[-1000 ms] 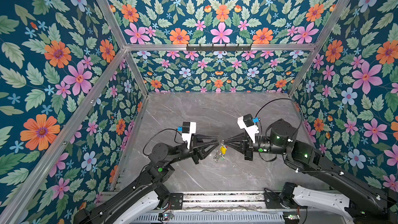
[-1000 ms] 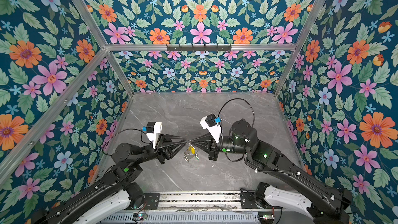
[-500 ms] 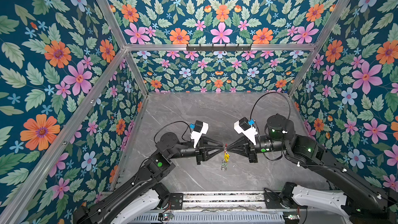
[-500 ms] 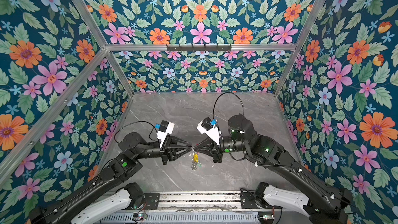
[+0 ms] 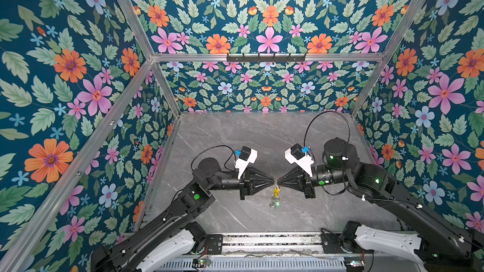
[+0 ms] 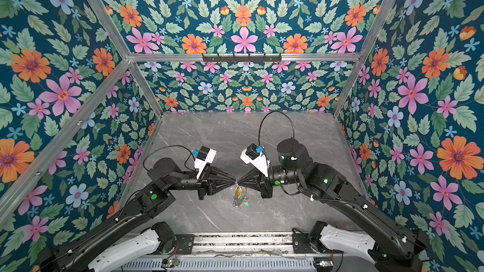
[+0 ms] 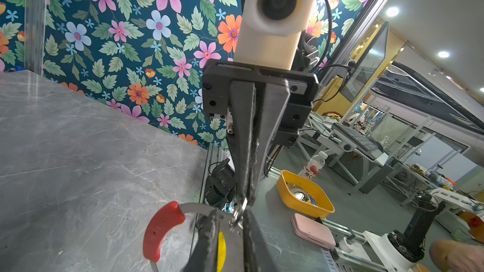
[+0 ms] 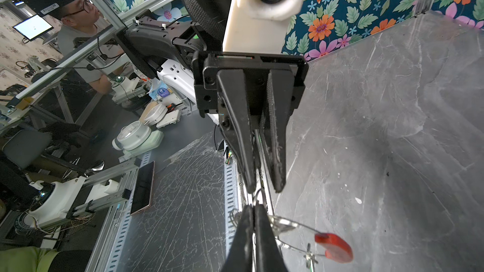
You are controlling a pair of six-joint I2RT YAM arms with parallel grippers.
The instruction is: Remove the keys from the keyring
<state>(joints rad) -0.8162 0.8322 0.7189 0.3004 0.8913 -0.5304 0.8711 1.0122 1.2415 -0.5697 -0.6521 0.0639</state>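
grey marble surface [image 5: 235, 139] is seen below two arms that meet tip to tip. the keyring [image 7: 199, 206] is held in the air by the right end effector [image 7: 244, 201], closed tight on its wire. the left end effector [image 8: 264, 191] is narrow, and nothing is clamped. the yellow key tag [image 5: 275, 192] and green key tag [image 6: 246, 203] hang below. no key is judged removed yet.

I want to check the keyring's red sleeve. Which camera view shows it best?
The left wrist view: the red sleeve is large, near and whole. The right wrist view shows the sleeve smaller. In both top views it is too small to make out.
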